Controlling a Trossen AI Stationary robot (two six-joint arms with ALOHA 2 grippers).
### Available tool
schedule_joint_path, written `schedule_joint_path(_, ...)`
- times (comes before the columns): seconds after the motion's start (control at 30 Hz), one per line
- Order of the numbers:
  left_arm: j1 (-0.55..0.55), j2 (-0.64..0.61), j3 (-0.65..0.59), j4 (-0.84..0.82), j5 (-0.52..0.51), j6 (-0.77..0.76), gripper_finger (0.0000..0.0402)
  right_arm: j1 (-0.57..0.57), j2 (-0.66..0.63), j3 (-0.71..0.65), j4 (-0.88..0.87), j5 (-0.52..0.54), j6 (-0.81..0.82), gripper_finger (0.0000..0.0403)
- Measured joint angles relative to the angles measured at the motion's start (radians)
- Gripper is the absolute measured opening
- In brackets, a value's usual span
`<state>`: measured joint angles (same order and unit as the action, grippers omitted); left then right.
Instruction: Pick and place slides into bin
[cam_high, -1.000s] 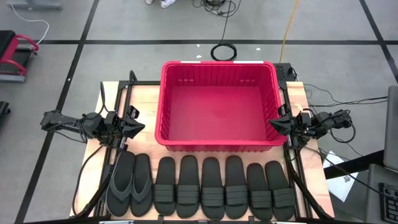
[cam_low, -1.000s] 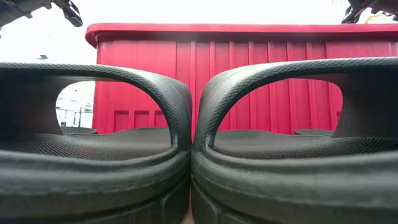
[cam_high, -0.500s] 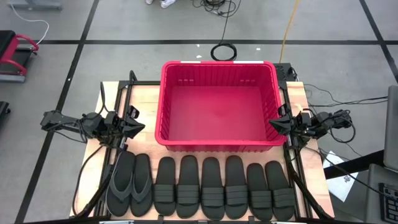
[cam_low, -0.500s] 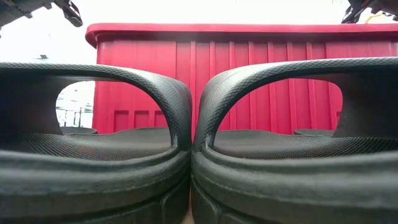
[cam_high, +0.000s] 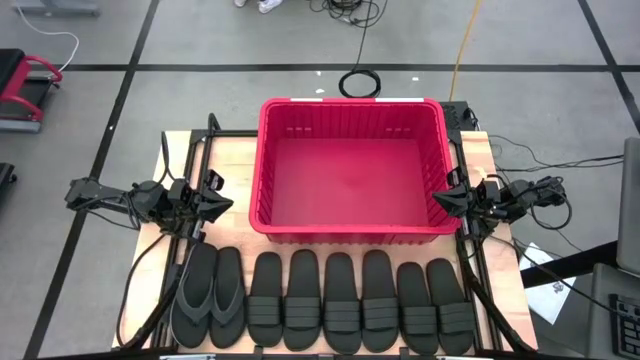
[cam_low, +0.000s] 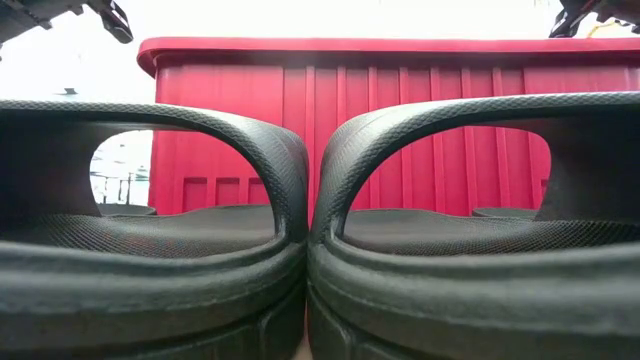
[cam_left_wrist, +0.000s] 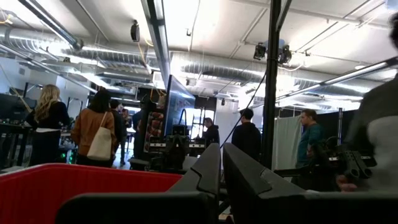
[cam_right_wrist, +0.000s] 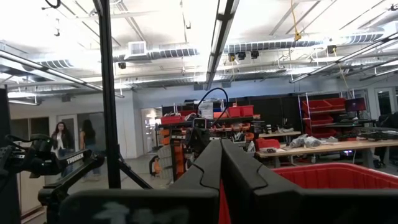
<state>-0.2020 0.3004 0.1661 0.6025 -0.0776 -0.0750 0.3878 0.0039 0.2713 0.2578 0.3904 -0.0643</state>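
Observation:
The red bin stands on the wooden table's far half, nothing in it. Several black slides lie sole-down side by side along the near edge, with two greyer thong flip-flops at the row's left end. The low view looks between two strapped slides at the bin's wall. My left gripper hovers shut just left of the bin's near-left corner. My right gripper hovers shut at the bin's right wall. Both are raised, tilted upward and hold nothing; the wrist views show their fingers together.
Black frame rails and cables run along both table sides. Bare wood lies left of the bin, and a narrower strip lies to its right. People stand in the room beyond the table. A cable coil lies on the floor behind.

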Motion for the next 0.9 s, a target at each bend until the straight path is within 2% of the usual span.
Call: schedule_joint_path(0.9,0.0,0.0,0.0,0.0,0.0,0.0,0.0026,0.0,0.016,0.0,0.064,0.0,0.0,0.0)
